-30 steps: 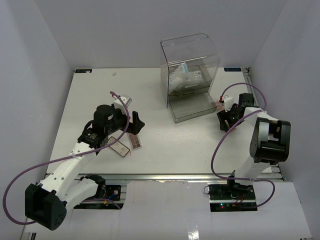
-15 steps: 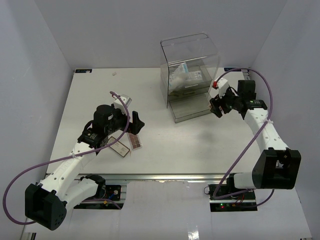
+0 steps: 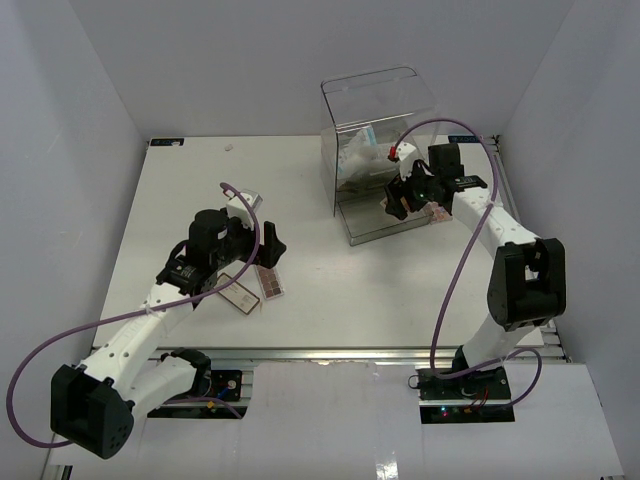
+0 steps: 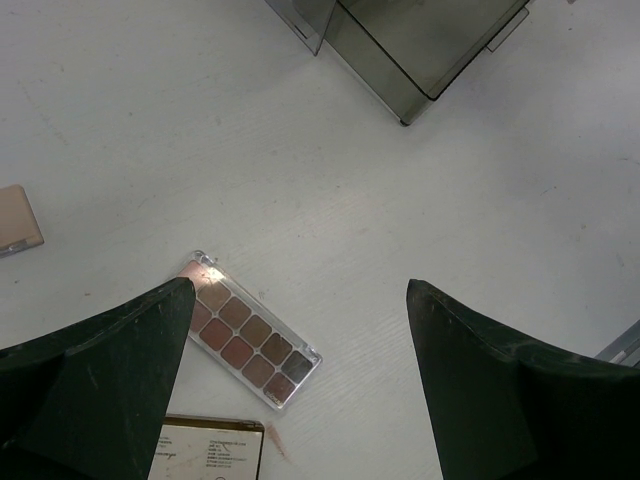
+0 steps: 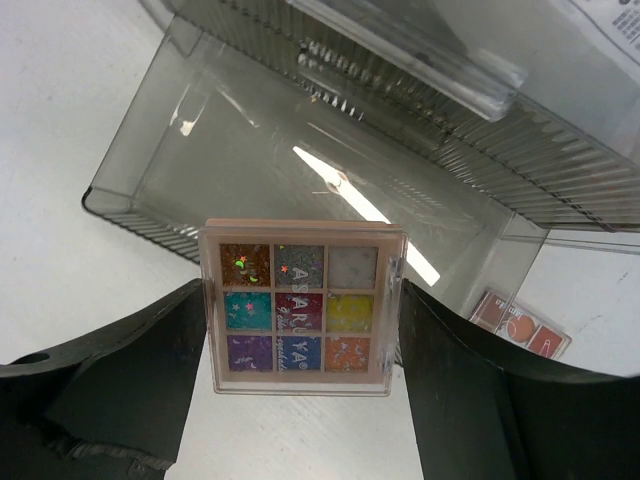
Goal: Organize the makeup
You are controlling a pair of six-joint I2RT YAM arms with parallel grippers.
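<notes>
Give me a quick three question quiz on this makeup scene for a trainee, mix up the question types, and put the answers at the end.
1. True or false: the left arm's jaws are closed on the brown palette.
2. Multiple choice: what do the right arm's jaws hold? A) the brown palette B) the multicoloured palette C) nothing.
3. Fill in the blank: the held palette hangs above the open lower ____ of the clear box.
Key: 1 false, they stand open above it. 2 B. 3 drawer.
</notes>
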